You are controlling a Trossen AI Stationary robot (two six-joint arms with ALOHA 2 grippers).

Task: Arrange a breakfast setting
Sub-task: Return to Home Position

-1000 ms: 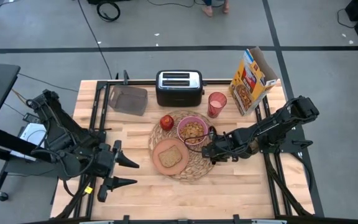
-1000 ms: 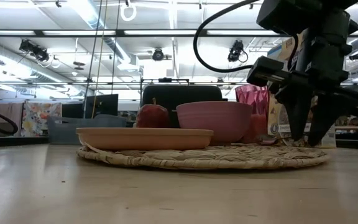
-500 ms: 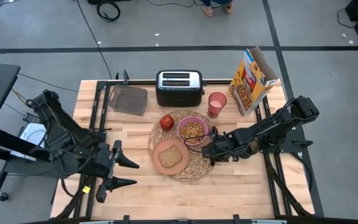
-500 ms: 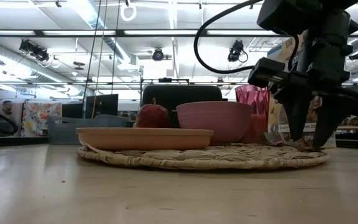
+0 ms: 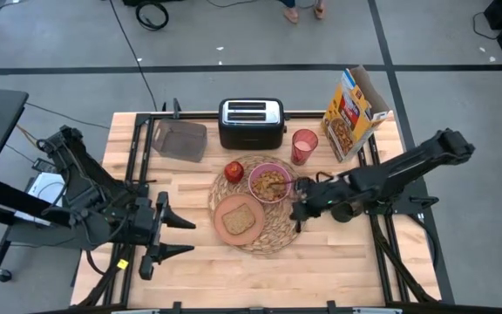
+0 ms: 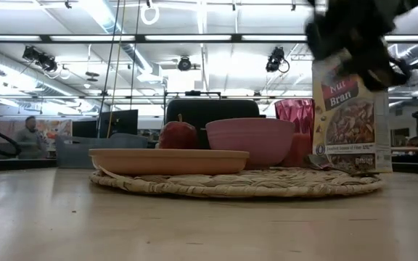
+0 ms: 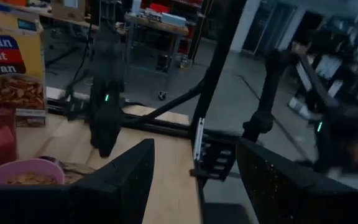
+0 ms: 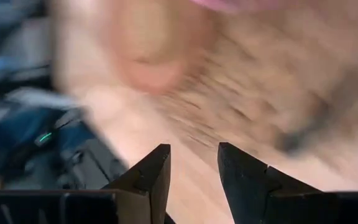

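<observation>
- Nearest, off to the left of the setting, the left gripper (image 5: pixel 184 237) waits over the bare table (image 5: pixel 321 262), fingers spread and holding nothing.
- On the near part of the woven placemat (image 5: pixel 277 234) lies the plate (image 5: pixel 220 209), with the toast slice (image 5: pixel 239 221) flat on it. The toast looks light and crumbly. The plate looks stiff and is best taken by its rim.
- Over the mat's right edge hangs the right gripper (image 5: pixel 300 206). Its own wrist view shows the fingers parted with nothing between them. The low view shows it high above the mat, a height the overhead view cannot give.
- The spoon should lie about there, right of the bowl. A dark smear in the right wrist view may be it, but I cannot tell. Thin and flat, it would be awkward to pinch off the weave.
- Farther on, the pink bowl (image 5: pixel 269 182) holds cereal. That is plain from above but hidden behind the bowl's wall in the low view.
- Just left of the bowl sits the apple (image 5: pixel 234 171), smooth, round and likely to roll.
- The cup (image 5: pixel 304 146) stands off the mat, far right. It looks light and easily tipped, so grip it mid-wall.
- Farthest stand the toaster (image 5: pixel 251 122) and the cereal box (image 5: pixel 353 105).
</observation>
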